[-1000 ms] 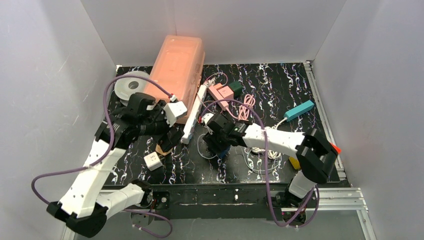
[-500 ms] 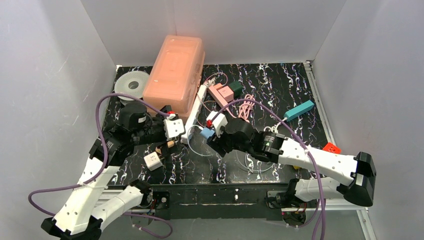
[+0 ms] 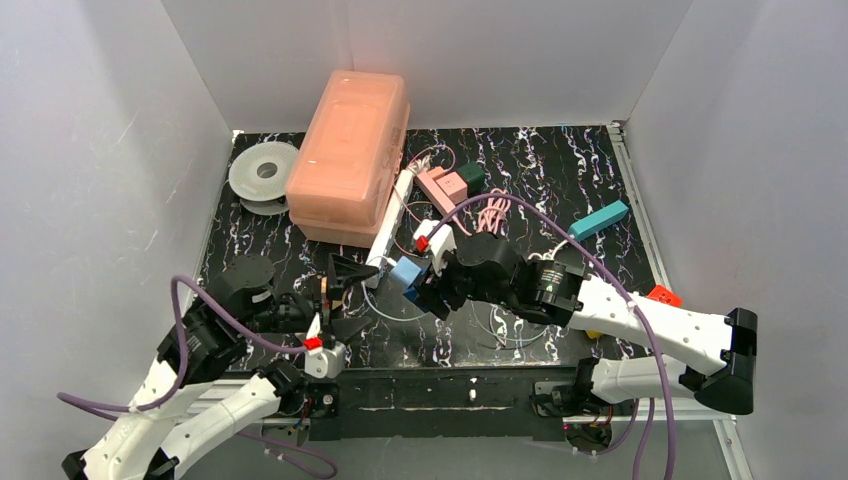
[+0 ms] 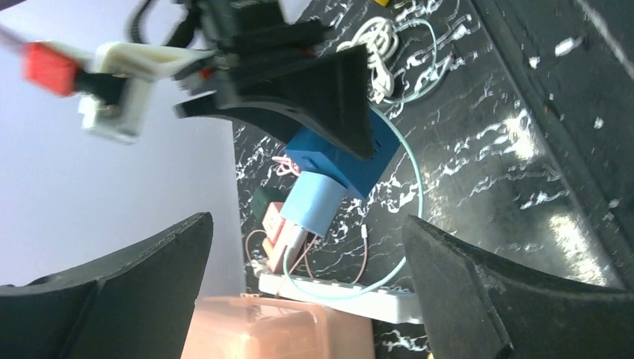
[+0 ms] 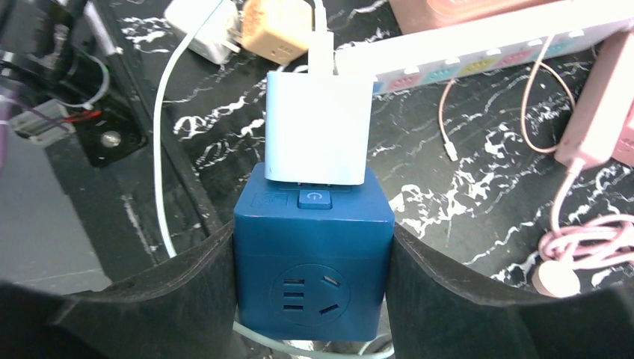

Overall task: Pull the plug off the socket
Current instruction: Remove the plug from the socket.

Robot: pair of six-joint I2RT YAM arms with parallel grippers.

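The socket is a dark blue cube (image 5: pixel 314 262) with my right gripper (image 5: pixel 314 278) shut on its two sides, held above the table. A pale blue plug (image 5: pixel 319 134) sits in the cube's far face, and a white cable leaves its end. From above, the plug (image 3: pixel 405 271) points left from my right gripper (image 3: pixel 432 287). My left gripper (image 3: pixel 350 298) stands wide open just left of the plug, with nothing between its fingers. In the left wrist view the plug (image 4: pixel 318 206) and cube (image 4: pixel 357 153) lie ahead of the open left gripper (image 4: pixel 306 299), apart from it.
A salmon lidded box (image 3: pixel 350 150) stands at the back left beside a tape roll (image 3: pixel 262 172). A white power strip (image 3: pixel 385 235) lies against the box. Pink adapters (image 3: pixel 445 185), a pink cable coil (image 3: pixel 490 215) and a teal block (image 3: pixel 600 220) lie behind. Small white and tan adapters (image 5: pixel 247 30) lie beyond the plug.
My right gripper has lifted the blue cube with its plug off the table and turned it left. The left arm has drawn back toward the near edge and now faces the plug.
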